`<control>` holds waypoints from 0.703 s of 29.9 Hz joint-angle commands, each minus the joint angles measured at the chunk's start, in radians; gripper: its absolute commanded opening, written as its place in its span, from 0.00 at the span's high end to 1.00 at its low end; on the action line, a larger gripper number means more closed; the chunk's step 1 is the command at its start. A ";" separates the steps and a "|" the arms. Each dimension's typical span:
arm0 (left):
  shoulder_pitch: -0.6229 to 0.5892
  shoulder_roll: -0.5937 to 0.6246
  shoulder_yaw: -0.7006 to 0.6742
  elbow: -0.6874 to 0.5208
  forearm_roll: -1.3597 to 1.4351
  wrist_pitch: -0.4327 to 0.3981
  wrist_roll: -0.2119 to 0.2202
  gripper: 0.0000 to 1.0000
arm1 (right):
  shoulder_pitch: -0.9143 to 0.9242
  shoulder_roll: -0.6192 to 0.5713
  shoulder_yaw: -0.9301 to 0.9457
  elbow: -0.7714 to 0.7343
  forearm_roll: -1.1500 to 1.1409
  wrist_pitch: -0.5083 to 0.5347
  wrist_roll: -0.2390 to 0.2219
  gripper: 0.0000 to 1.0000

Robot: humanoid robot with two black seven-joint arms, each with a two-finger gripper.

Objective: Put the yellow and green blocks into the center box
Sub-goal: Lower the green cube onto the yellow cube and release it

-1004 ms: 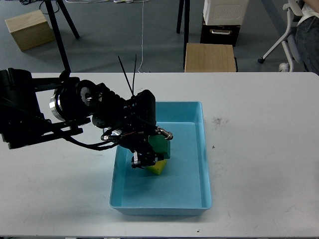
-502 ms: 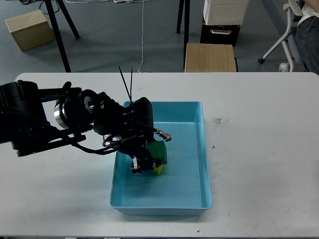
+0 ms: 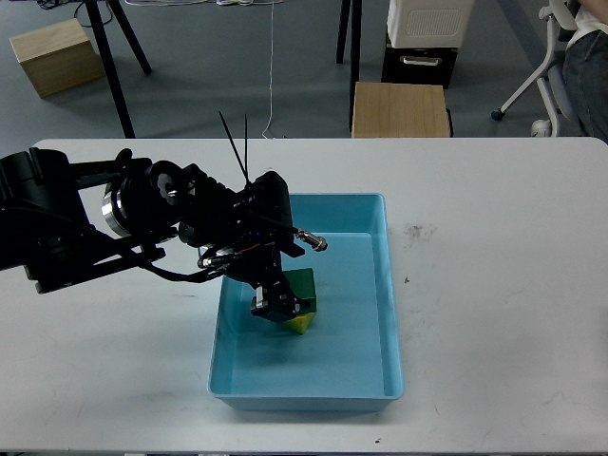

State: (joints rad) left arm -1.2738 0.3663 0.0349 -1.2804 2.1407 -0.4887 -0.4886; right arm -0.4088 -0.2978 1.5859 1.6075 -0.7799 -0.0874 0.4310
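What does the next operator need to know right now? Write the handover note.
Left pincer: low inside the blue box, at the blocks; too dark to tell open from shut.
Right pincer: not in view.
Green block: in the box, resting on the yellow block, only a corner of which shows.
Done: both blocks appear to be in the box.
Left: confirm the pincer has let go, then lift the left arm clear.

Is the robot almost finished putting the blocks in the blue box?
Nearly. The green block and the yellow block both sit inside the blue box, green on top of yellow. The left gripper is right beside them; whether its fingers grip is unclear. Left: pull the arm out. The right arm isn't visible.
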 commanded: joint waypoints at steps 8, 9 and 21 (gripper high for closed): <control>0.013 0.083 -0.301 -0.131 -0.295 0.000 0.000 0.00 | 0.104 0.029 -0.053 0.037 0.001 0.015 0.002 0.01; 0.048 0.085 -0.378 -0.125 -0.327 0.000 0.000 0.00 | 0.108 0.031 -0.064 0.055 0.002 0.040 -0.001 0.01; 0.715 -0.053 -1.236 -0.119 -0.548 0.000 0.000 0.00 | 0.387 0.146 -0.112 0.003 0.247 0.232 -0.124 0.01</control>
State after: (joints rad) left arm -0.6778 0.3564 -1.0734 -1.3983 1.6740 -0.4887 -0.4885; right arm -0.0890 -0.1632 1.4771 1.6346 -0.6536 0.1439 0.3621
